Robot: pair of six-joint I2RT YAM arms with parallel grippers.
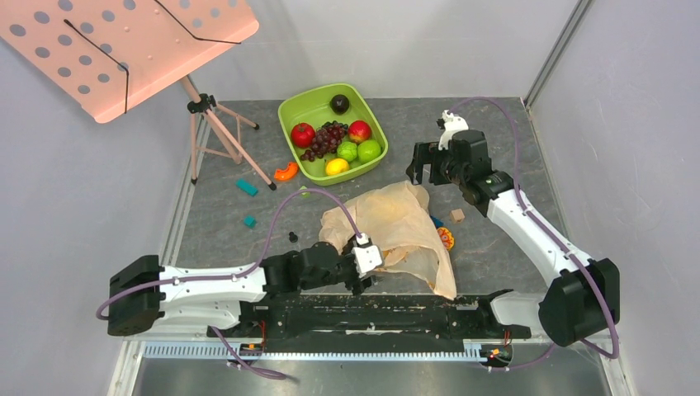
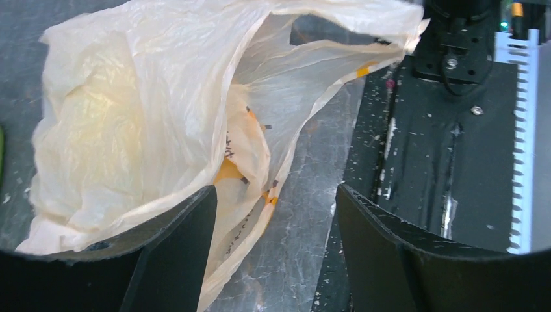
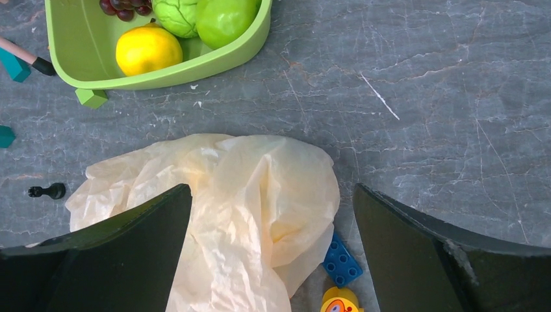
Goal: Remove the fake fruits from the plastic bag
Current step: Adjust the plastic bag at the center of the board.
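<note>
Left gripper (image 1: 365, 279), jaws spread, sat at the bottom centre of the top view against the near edge of the plastic bag (image 1: 396, 223), whose film brushed one finger unpinched. The bag lay slack mid-frame with no fruit visible inside, and the right gripper (image 1: 425, 169), wide apart and empty, hovered over its far end. At upper centre, grapes (image 1: 326, 139) and a round yellow fruit (image 1: 336, 167) lay in the green tub (image 1: 290, 103), so emptying looked nearly done; next, the bag's mouth needed lifting to check for leftovers.

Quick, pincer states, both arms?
Left pincer: open, plastic bag edge in the gap, not clamped.
Right pincer: open, holding nothing.
</note>
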